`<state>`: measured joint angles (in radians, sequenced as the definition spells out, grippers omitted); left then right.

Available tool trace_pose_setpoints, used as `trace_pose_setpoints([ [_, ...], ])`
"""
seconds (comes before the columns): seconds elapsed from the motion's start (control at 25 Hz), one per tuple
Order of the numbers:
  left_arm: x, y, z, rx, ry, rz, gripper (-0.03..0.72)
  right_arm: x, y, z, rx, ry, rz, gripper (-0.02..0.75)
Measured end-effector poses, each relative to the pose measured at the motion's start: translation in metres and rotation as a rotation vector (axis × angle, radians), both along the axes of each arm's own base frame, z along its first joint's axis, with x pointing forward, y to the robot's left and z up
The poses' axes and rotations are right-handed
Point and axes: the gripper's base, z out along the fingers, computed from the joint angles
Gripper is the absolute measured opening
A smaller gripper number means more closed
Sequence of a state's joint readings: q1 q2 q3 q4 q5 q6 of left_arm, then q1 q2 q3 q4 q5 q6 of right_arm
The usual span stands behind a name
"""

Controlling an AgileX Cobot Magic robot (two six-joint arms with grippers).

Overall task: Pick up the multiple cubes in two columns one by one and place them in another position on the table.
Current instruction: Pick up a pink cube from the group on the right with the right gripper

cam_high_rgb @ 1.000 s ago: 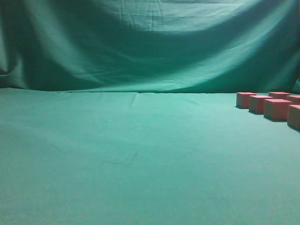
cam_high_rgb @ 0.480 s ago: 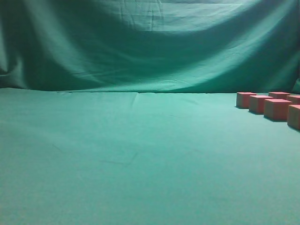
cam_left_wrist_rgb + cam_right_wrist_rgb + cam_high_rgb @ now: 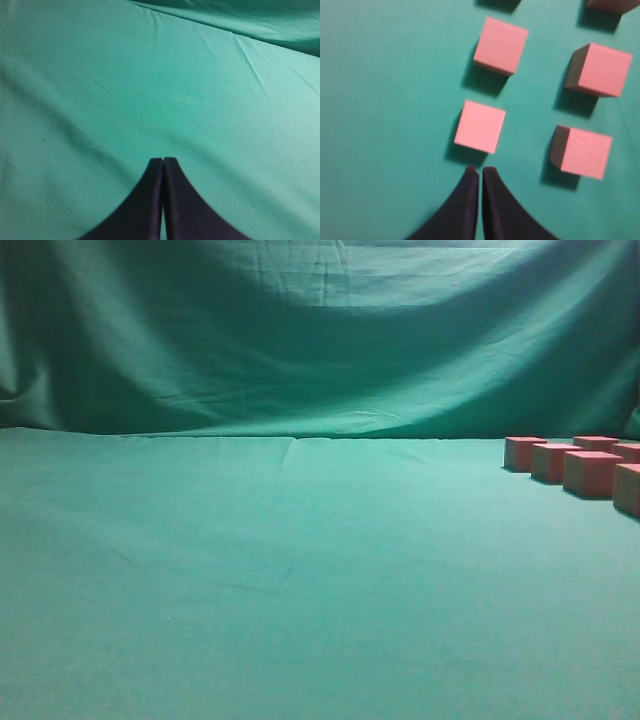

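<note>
Exterior view unchanged from before, cubes (image 3: pixel 590 472) unmoved on table (image 3: pixel 300 570), both tools (image 3: pixel 162 161) (image 3: pixel 480 171) pressed together.

A green cloth backdrop (image 3: pixel 320 330) hangs draped behind the scene, filling the upper part of the exterior view. It sags in broad soft folds, brighter near the top middle and darker toward both sides.

The right gripper's (image 3: pixel 480 172) closed fingers (image 3: pixel 470 200) hover just short of the cubes (image 3: pixel 480 126) in two columns.
</note>
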<state>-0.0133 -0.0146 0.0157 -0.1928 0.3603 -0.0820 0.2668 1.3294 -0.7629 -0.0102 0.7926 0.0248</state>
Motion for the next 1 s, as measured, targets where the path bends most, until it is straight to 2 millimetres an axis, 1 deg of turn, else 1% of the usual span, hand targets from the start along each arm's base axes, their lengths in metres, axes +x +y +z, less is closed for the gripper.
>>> trace_pose_setpoints([
  [0.04, 0.0, 0.0, 0.0, 0.0, 0.0, 0.0, 0.0, 0.002, 0.001, -0.001, 0.003, -0.008, -0.002, 0.05],
  [0.08, 0.0, 0.0, 0.0, 0.0, 0.0, 0.0, 0.0, 0.004, 0.001, -0.003, 0.004, -0.013, -0.002, 0.05],
  [0.12, 0.0, 0.0, 0.0, 0.0, 0.0, 0.0, 0.0, 0.005, 0.002, -0.003, 0.007, -0.022, -0.002, 0.131],
  [0.16, 0.0, 0.0, 0.0, 0.0, 0.0, 0.0, 0.0, 0.007, 0.002, -0.004, 0.01, -0.032, -0.001, 0.182],
  [0.32, 0.0, 0.0, 0.0, 0.0, 0.0, 0.0, 0.0, 0.014, 0.004, -0.011, 0.012, -0.038, -0.001, 0.463],
  [0.36, 0.0, 0.0, 0.0, 0.0, 0.0, 0.0, 0.0, 0.015, 0.004, -0.014, 0.011, -0.029, -0.002, 0.526],
  [0.4, 0.0, 0.0, 0.0, 0.0, 0.0, 0.0, 0.0, 0.017, 0.005, -0.018, 0.007, -0.016, -0.002, 0.569],
  [0.44, 0.0, 0.0, 0.0, 0.0, 0.0, 0.0, 0.0, 0.018, 0.005, -0.021, 0.006, -0.005, -0.003, 0.589],
  [0.48, 0.0, 0.0, 0.0, 0.0, 0.0, 0.0, 0.0, 0.019, 0.005, -0.025, 0.001, 0.012, -0.003, 0.579],
  [0.72, 0.0, 0.0, 0.0, 0.0, 0.0, 0.0, 0.0, 0.028, 0.008, -0.046, -0.011, 0.058, -0.005, 0.579],
  [0.76, 0.0, 0.0, 0.0, 0.0, 0.0, 0.0, 0.0, 0.029, 0.008, -0.049, -0.011, 0.058, -0.005, 0.536],
  [1.0, 0.0, 0.0, 0.0, 0.0, 0.0, 0.0, 0.0, 0.036, 0.01, -0.062, -0.012, 0.065, -0.005, 0.536],
])
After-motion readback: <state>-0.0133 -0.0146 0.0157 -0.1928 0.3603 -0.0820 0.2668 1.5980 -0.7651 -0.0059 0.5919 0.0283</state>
